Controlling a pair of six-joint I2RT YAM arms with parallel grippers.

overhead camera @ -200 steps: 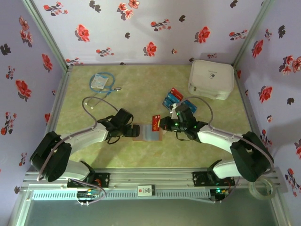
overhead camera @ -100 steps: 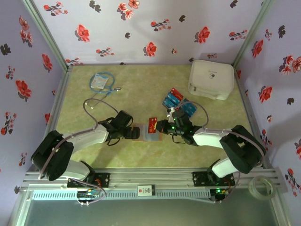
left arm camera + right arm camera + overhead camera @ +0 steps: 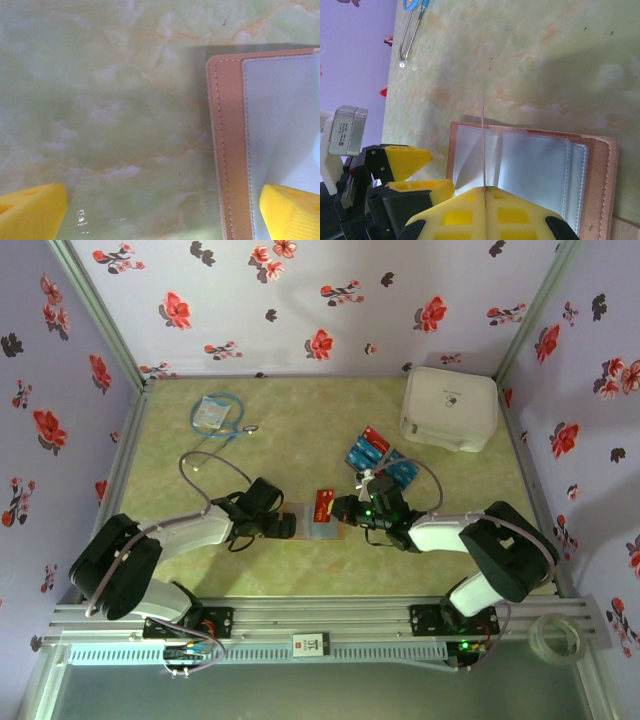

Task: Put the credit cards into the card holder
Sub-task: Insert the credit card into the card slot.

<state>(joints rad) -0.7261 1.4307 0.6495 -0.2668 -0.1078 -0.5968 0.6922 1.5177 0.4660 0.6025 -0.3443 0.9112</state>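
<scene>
The brown card holder (image 3: 312,527) lies open on the green table, its clear grey pockets (image 3: 535,162) facing up. My right gripper (image 3: 343,508) is shut on a red credit card (image 3: 323,505). In the right wrist view this card (image 3: 483,145) shows edge-on, standing over the holder's left pocket. My left gripper (image 3: 284,526) is open at the holder's left edge. One of its yellow fingers (image 3: 292,210) rests on the grey panel (image 3: 280,125), the other (image 3: 30,210) on bare table. More red and blue cards (image 3: 378,454) lie in a pile behind my right gripper.
A big white rounded case (image 3: 449,407) stands at the back right. A blue stethoscope with a packet (image 3: 213,412) lies at the back left; its metal ear tubes show in the right wrist view. Flowered walls enclose the table.
My right gripper has carried the red card left and nearer, over the open holder. The left gripper has lowered slightly at the holder's left edge.
</scene>
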